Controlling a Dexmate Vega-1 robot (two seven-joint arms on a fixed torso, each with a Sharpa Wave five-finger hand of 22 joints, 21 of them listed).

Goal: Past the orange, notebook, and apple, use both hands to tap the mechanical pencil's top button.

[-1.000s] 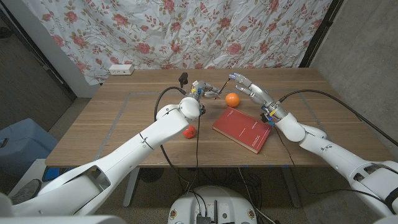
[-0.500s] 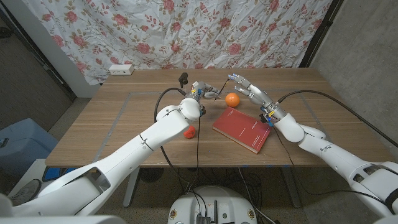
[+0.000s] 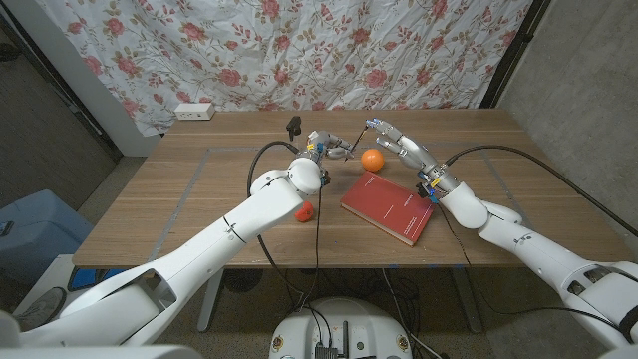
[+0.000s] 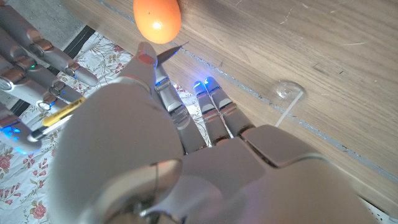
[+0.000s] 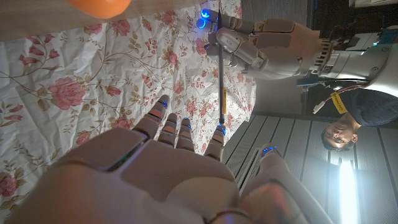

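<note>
Overhead, the left hand (image 3: 321, 143) grips the pencil (image 3: 345, 148) beyond the apple (image 3: 304, 210), its shaft slanting toward the right hand (image 3: 397, 141), which is spread with nothing in it and fingertips at the pencil's top. Orange (image 3: 372, 160) sits just below between both hands, the notebook (image 3: 390, 210) nearer on the worktop (image 3: 179, 199).

Left wrist: the orange (image 4: 157, 18) lies past the hand's (image 4: 168, 143) fingers, and the pencil's yellow end (image 4: 59, 116) meets the right hand's fingers (image 4: 37, 68).

Right wrist: the pencil (image 5: 221, 68) runs from the left hand (image 5: 261, 43) toward the right hand (image 5: 174, 155). A person (image 5: 342, 118) stands behind.

Even, dim room light; wrist views perhaps softly blurred close-up.
</note>
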